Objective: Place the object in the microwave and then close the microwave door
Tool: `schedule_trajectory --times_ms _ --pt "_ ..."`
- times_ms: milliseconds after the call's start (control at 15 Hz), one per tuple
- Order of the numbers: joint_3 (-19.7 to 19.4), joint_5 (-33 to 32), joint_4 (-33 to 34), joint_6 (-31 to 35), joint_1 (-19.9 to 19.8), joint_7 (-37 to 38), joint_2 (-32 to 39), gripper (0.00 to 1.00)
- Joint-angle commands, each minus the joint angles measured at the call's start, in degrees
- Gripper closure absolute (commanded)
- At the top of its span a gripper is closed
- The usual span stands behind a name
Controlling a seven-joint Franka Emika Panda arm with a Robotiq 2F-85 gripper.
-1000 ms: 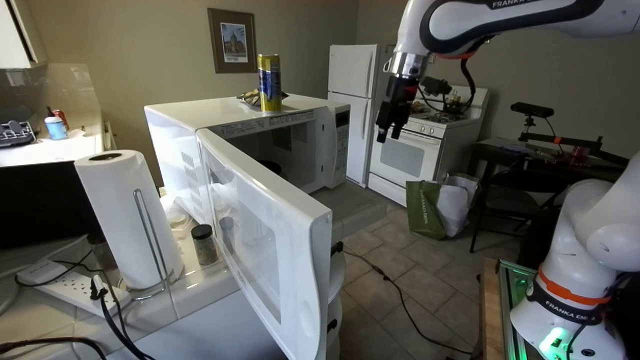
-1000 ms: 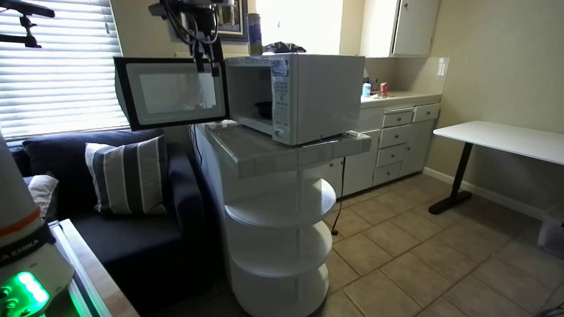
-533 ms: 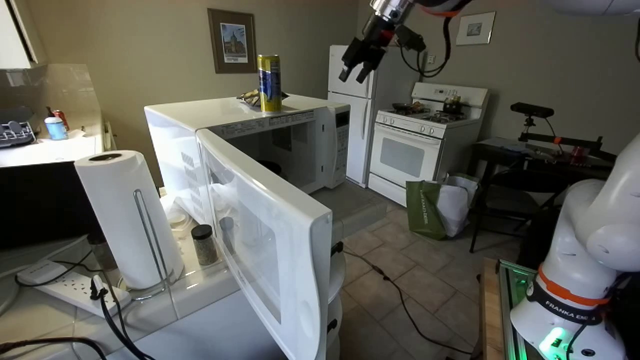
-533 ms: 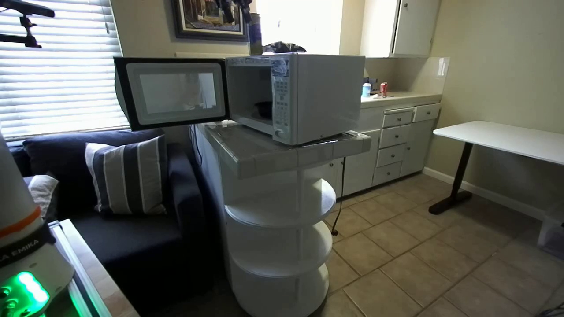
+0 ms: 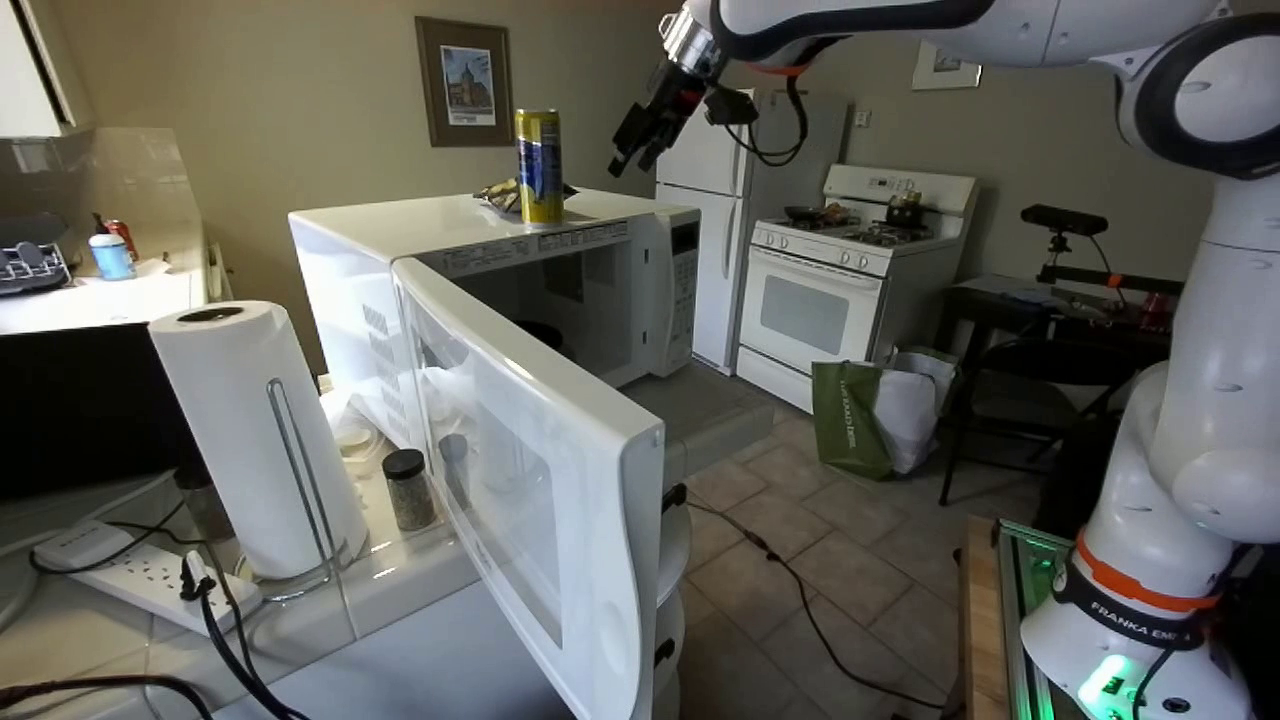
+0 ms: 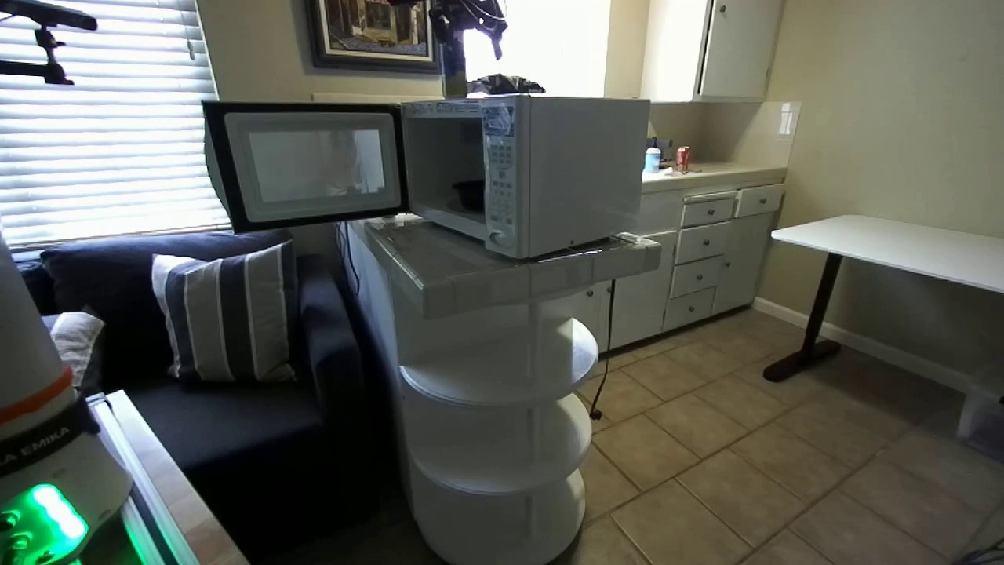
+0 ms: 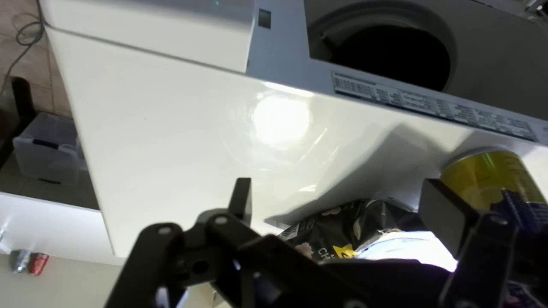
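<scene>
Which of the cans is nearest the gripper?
The yellow-and-blue can standing on the microwave; the red can is farther off, on the counter with drawers.

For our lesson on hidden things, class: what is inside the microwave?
A dark bowl sits inside the microwave. In an exterior view the control panel covers part of it. Its contents, if any, are too dark to make out.

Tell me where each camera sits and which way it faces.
Exterior view: by the paper towel roll, facing across the open microwave door to the stove; arm, base and open jaws show.
Exterior view: near the base, facing the microwave; base and dark wrist hardware show.
Wrist view: above the microwave, looking down at its top; open jaws show.
In both exterior views: microwave, microwave door, base.
</scene>
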Motion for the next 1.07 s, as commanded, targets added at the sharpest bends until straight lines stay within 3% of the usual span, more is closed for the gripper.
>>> schedule_trajectory --times_ms 0,333,1000 --pt "0.78 3.94 9.21 -3.14 -0.73 -7.52 6.73 0.00" --pt "1.72 10.95 15.21 -5.11 -1.78 -13.44 11.16 0.00" --pt "1.52 18.47 22.88 -3.15 -2.28 -9.46 18.72 0.00"
